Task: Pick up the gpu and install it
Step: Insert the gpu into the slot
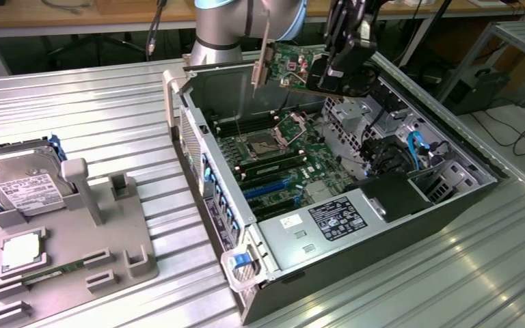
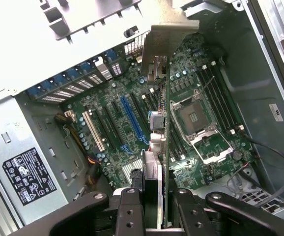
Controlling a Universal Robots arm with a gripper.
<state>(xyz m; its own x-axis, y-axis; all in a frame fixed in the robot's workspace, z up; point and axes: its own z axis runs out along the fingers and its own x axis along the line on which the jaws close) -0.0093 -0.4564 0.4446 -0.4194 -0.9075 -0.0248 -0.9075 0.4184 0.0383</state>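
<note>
GPU (image 1: pixel 290 65) hung above open PC case (image 1: pixel 189 123), gripper (image 1: pixel 340 72) nr far wall. Case held mobo (image 1: pixel 281 171), PSU (image 1: pixel 335 219), empty CPU socket (image 1: pixel 267 145).

Wrist view: fingers (image 2: pixel 129 211) pinched GPU edge-on, unseated, blue PCIe slot (image 2: pixel 132 118) below. Judged: keep card vertical, bracket (image 2: pixel 164 34) toward rear openings, edge squared to slot.
</note>
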